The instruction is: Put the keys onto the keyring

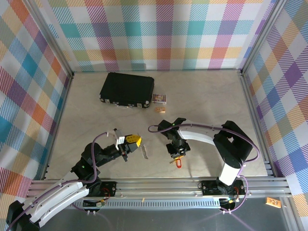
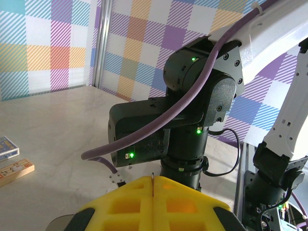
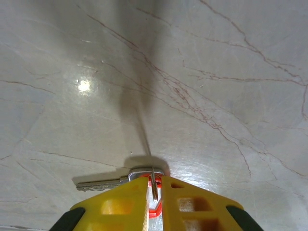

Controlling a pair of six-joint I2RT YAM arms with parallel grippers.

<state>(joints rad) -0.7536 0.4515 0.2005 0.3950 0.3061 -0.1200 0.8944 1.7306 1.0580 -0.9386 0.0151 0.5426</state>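
Keyring point(image 3: 154, 191) between fingers of right gripper point(image 3: 154, 179), whose wrist view reveals keys point(image 3: 98, 183) seemingly attached; left gripper point(image 2: 152, 182) pressed together.

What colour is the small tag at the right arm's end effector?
Red. The keyring tag shows best in the top external view.

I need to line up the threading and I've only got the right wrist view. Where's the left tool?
Observer: From above, the left tool sits left of the right tool, apart from it.
Operator: Is it holding anything?
Observer: It's shut, with a thin metal edge in its seam.
Operator: Any keys near it?
Observer: Silvery keys show just below its tip; hanging or lying, I can't tell.
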